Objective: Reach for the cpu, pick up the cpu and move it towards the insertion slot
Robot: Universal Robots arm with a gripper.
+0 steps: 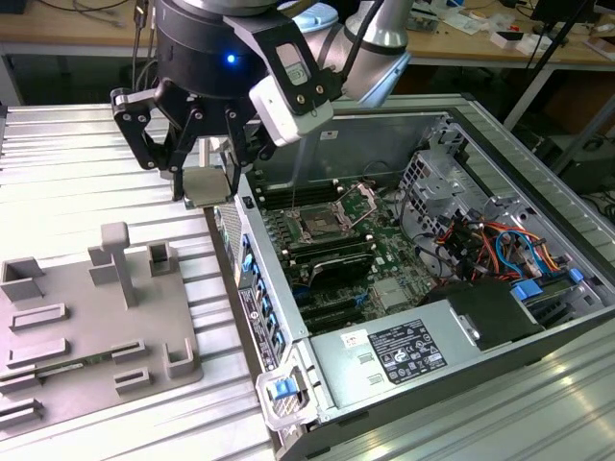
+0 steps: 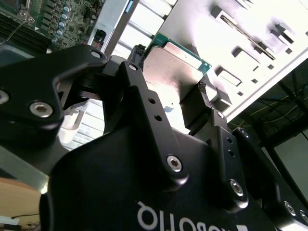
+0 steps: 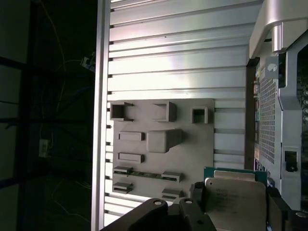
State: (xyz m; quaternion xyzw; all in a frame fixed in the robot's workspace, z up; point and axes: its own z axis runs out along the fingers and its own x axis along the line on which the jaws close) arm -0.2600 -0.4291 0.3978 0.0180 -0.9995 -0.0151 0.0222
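My gripper hangs over the ribbed table, just beside the open computer case on the exterior view's left, and is shut on the cpu. The cpu is a flat square chip with a silvery top and a green rim. It is held level by two opposite edges, clear of the table. Both wrist views show it between the black fingers: the cpu in the second, the cpu in the first. The insertion slot, a metal-framed socket with a wire lever, lies on the motherboard inside the case, to the exterior view's right of the gripper.
A grey fixture plate with raised blocks lies on the ribbed aluminium table; it also shows as the fixture plate. The case's side wall stands between gripper and motherboard. A power supply and cables fill the case's near and right parts.
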